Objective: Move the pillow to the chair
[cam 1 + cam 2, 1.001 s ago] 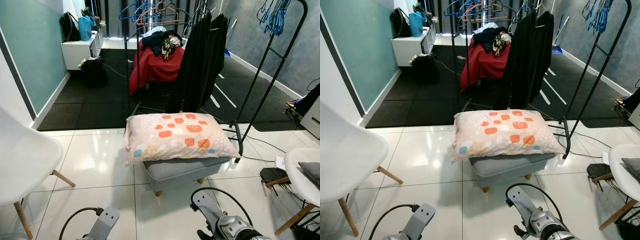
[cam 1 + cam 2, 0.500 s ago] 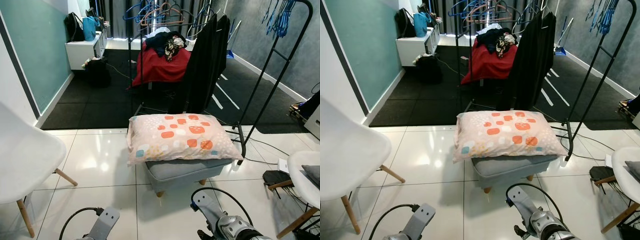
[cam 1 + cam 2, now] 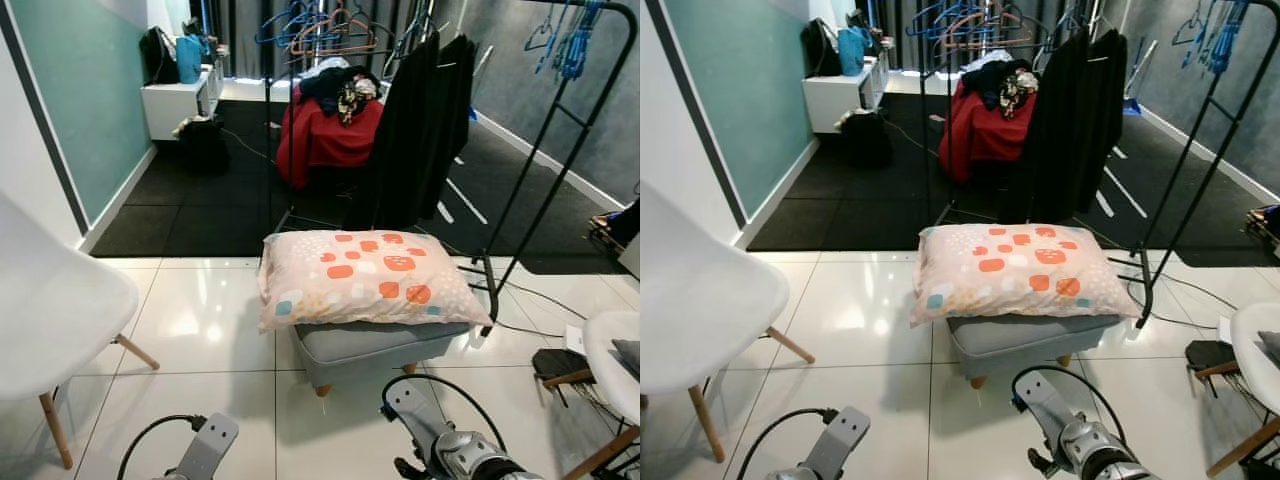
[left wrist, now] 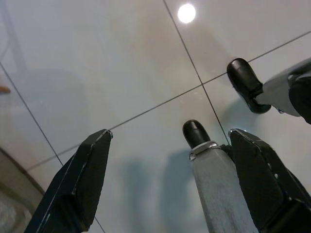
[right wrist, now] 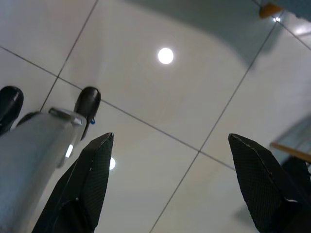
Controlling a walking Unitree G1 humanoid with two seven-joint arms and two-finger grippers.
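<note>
Change since a second ago: our view has swung slightly, so the pillow (image 3: 365, 279) and the white chair (image 3: 50, 310) on our left sit a little differently in frame; the things themselves have not moved; we judge this as lining up our approach, nothing yet grasped.

Pillow: pale, orange-spotted, lying flat on the grey footstool (image 3: 375, 345), straight ahead of us, well apart from the chair.

Left gripper (image 4: 170, 184): hanging low over the floor tiles (image 4: 121, 73); fingers spread wide, holding nothing.

Right gripper (image 5: 175, 189): likewise low over the tiles, wide and empty.

Behind: clothes rack (image 3: 400, 120) with dark garments.

Writing, brands, labels: none we can read.
</note>
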